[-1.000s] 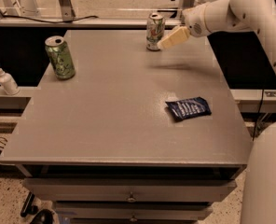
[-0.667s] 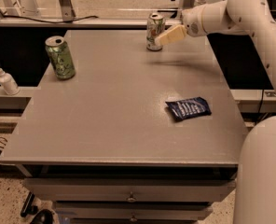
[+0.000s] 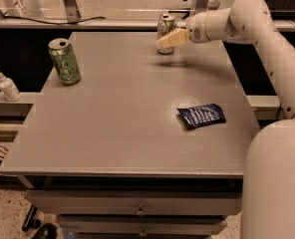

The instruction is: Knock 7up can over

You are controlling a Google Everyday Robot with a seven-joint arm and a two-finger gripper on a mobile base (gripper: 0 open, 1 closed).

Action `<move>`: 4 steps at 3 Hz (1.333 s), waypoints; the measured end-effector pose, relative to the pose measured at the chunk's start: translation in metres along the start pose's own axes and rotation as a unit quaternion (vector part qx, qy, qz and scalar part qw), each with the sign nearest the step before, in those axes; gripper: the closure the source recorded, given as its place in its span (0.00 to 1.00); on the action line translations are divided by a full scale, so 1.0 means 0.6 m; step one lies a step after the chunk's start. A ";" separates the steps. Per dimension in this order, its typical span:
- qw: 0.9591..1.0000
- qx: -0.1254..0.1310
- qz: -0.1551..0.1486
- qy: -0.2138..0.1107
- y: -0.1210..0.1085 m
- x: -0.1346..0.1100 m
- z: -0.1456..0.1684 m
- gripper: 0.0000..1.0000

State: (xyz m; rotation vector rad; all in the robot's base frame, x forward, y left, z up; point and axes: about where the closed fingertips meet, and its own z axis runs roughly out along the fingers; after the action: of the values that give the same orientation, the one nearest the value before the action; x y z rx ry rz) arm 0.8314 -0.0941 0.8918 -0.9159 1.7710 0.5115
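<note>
The 7up can (image 3: 165, 26) is a slim silvery can with green patches. It stands upright near the far edge of the grey table (image 3: 127, 113), right of centre. My gripper (image 3: 168, 40) reaches in from the right at the end of the white arm. Its cream fingers (image 3: 171, 38) lie across the front of the can's lower half, touching it or just in front of it.
A bright-green patterned can (image 3: 65, 61) stands upright at the table's far left. A dark blue snack packet (image 3: 201, 115) lies flat at the right. A small white bottle (image 3: 7, 85) stands on a ledge left of the table. My robot's white body (image 3: 274, 183) fills the lower right.
My gripper has moved left, from beside the 7up can's right side to in front of its lower half. The can still stands upright.
</note>
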 end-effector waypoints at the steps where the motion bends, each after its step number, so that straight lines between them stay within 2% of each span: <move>1: 1.000 -0.006 0.014 0.001 0.005 0.003 0.012 0.19; 2: 1.000 -0.007 0.015 0.000 0.007 0.000 0.004 0.41; 4: 1.000 -0.025 0.007 0.000 0.034 -0.008 -0.039 0.88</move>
State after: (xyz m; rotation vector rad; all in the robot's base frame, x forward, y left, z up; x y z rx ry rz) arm 0.8025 -0.0965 0.9036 -0.9381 1.7728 0.5666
